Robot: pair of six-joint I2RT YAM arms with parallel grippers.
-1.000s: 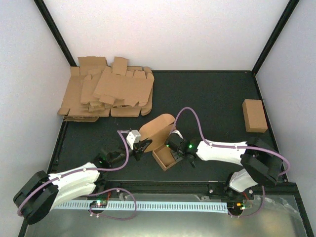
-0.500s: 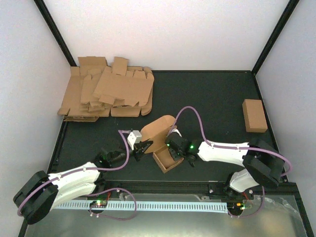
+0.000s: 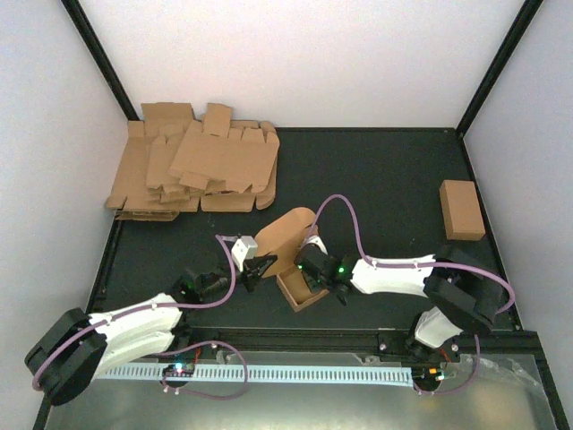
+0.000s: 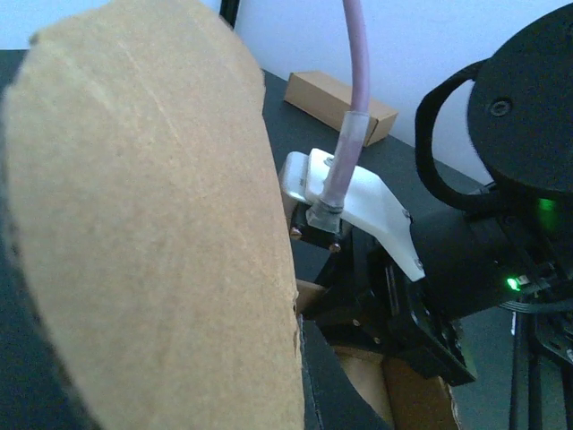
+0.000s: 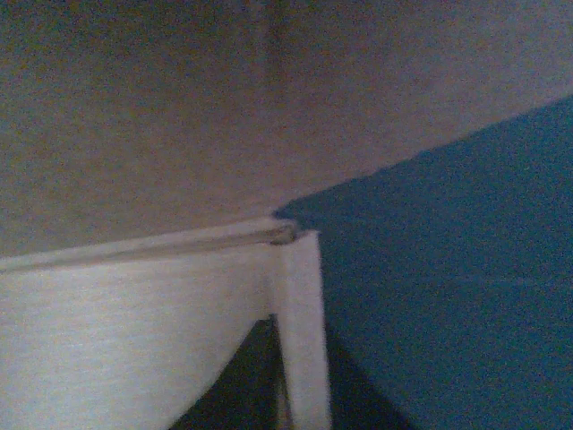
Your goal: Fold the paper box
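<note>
- Jaws of the left gripper (image 3: 256, 267) were closed tight, their tips just beside the tall rounded flap of the paper box (image 3: 286, 235). Whether they touched or pinched that flap could not be told.
- Jaws of the right gripper (image 3: 313, 270) sat at the box's open tray, across the box from the left tips. Their gap was narrow, but whether it was closing could not be told, as the right wrist view gave only blurred cardboard.
- The box stood between the two sets of jaws, flap raised, tray resting on the dark table (image 3: 385, 179).
- A heap of flat blanks (image 3: 192, 170) lay well beyond the left jaws.
- A closed brown carton (image 3: 461, 209) lay well away from the right jaws.
</note>
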